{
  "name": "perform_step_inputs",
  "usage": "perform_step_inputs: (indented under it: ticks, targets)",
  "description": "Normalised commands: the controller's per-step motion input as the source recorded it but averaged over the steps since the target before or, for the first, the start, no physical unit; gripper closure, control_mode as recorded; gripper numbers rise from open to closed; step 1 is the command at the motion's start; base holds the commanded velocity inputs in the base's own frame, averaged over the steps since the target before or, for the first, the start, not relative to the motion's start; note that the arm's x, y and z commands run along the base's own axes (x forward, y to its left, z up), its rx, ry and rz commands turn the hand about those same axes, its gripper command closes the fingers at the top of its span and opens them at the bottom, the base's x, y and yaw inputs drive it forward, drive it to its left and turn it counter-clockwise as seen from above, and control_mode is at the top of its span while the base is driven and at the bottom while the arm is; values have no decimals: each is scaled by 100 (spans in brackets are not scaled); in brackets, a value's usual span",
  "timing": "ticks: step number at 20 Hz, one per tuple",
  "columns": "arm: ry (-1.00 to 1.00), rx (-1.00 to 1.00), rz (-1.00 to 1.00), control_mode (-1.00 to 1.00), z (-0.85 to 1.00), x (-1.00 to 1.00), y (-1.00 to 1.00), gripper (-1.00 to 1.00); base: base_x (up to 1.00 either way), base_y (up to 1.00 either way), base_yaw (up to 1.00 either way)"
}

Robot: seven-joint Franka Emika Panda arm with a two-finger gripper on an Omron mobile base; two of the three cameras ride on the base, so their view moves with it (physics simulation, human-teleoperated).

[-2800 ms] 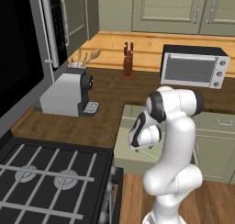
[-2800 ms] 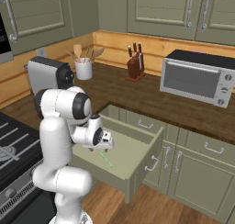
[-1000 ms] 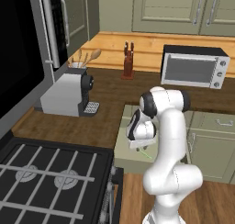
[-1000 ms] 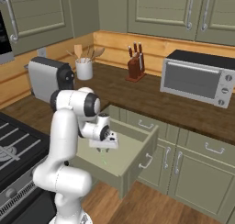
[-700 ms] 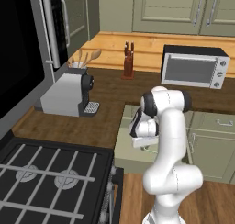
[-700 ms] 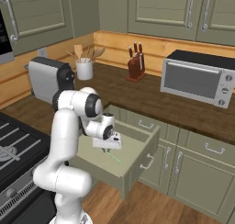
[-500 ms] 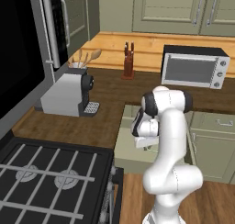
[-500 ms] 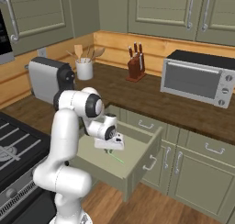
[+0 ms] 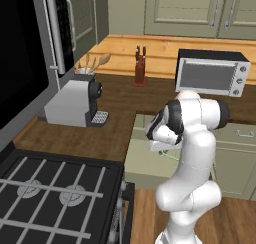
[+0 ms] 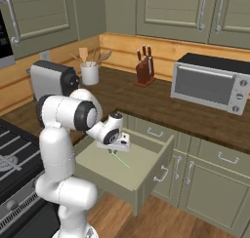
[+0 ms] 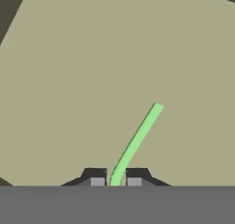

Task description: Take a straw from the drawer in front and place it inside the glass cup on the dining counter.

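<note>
Between hand [image 11: 115,179] fingertips, unlabelled straw [image 11: 137,141]

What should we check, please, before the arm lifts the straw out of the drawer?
1. Drawer pulled open: ok.
2. Gripper down inside the drawer: ok.
3. Straw between the two fingertips: ok, its bent end runs into the gap, seen from the hand.
4. Fingers clamped on the straw: ok, the straw has risen with the gripper.
5. Straw's far end free of the drawer walls: ok, it is raised above the bare floor.
6. Glass cup ready on the dining counter: cannot tell.
</note>
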Motion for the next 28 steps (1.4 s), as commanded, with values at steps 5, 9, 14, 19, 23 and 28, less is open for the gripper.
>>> perform_step_inputs:
  ticks: [5,9,14,19,23,28]
  targets:
    - [-35,0,-18,-100,100,-16,38,100,0,0,0]
    - [-17,0,-16,-100,100,-2,20,100,0,0,0]
    - [-5,0,-13,-100,100,-2,6,100,0,0,0]
    - [-1,0,-10,-100,100,-3,0,100,0,0,0]
    - [0,1,-2,-100,100,-16,0,100,0,0,0]
    - [1,0,0,-100,89,-37,0,100,0,0,0]
